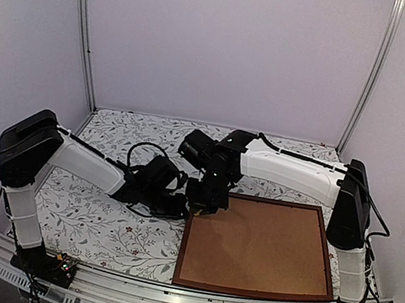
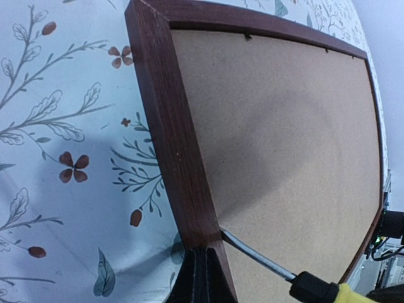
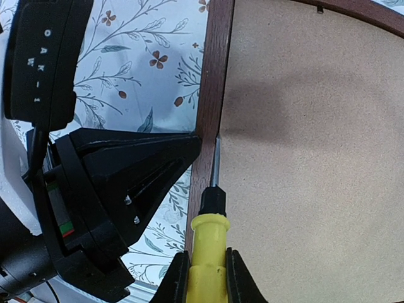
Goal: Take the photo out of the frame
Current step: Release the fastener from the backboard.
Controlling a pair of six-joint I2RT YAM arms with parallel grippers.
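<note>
A: Location of frame point(image 1: 250, 292)?

B: Face down on worktop point(image 1: 98, 219), lower right of top view. Backing board point(image 1: 257, 242) uppermost, photo hidden beneath (seen in no view).

A: Hands?

B: Right hand point(image 3: 205, 271) pinching yellow screwdriver point(image 3: 208, 243), tip at inner edge of left rail, presumably to lever the board. Left hand point(image 2: 201, 278) pressed together against that rail, probably to stop sliding.

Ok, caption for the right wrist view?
Right hand holds screwdriver, tip at seam between frame and backing board; left hand against frame.
</note>
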